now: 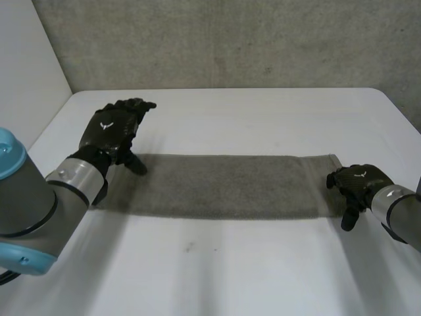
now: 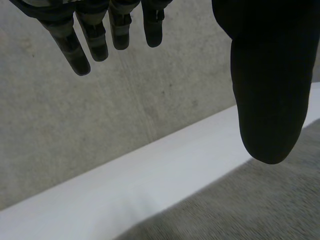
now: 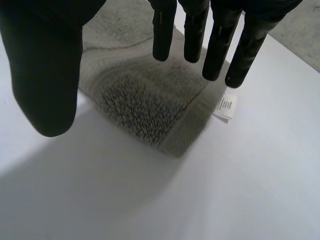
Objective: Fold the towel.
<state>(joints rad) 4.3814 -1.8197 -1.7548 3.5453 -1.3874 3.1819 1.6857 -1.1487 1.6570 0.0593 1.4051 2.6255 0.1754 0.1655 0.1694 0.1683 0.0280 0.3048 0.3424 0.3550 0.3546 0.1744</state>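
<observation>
A grey towel [image 1: 223,184] lies flat on the white table [image 1: 250,270] as a long strip running left to right. My left hand [image 1: 112,131] hovers over the towel's left end, open, with its fingers [image 2: 100,35] straight and nothing between them and the thumb; the towel's edge [image 2: 240,210] lies below it. My right hand [image 1: 358,181] is at the towel's right end, open too. Its fingers [image 3: 220,45] hang straight above the towel's corner [image 3: 145,100], where a small white label [image 3: 226,106] sticks out.
A grey concrete wall [image 1: 230,39] stands behind the table's far edge, and a white panel [image 1: 26,59] stands at the far left. Bare table surface stretches in front of and behind the towel.
</observation>
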